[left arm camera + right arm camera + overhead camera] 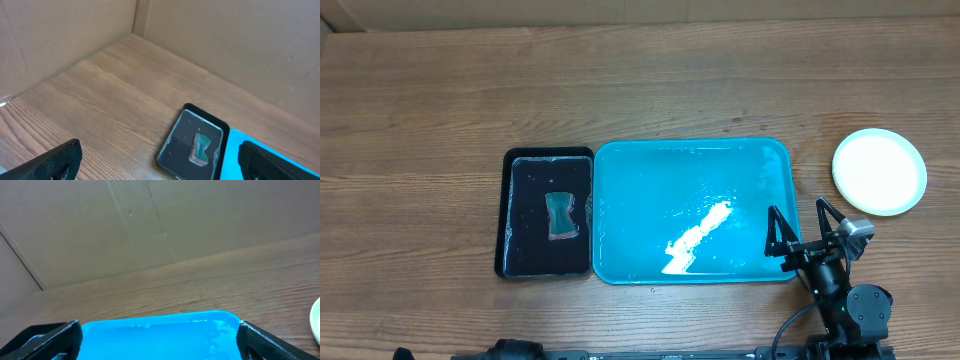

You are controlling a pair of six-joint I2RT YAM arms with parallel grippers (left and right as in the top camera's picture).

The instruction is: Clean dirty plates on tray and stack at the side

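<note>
The tray point(630, 200) has no plates left on it, just a wet sheen and a white streak near its middle (foam or glare, can't tell). The plates point(879, 171) sit in a pile on the worktop point(440, 90), right of the tray and clear of its rim. From above only the top one shows, so no count.

The right claw point(796, 208) hangs over the tray's near right corner, spread wide, gripping nothing. The left claw point(159, 145) is spread wide and empty too, facing the black tray point(180, 135) and sponge point(201, 148) just left of the tray.

Looks pretty much done. Those plates are thin plastic: light, stiff, probably wet and slippery. Best to pinch them gently at the rim, or the pile might skid.
</note>
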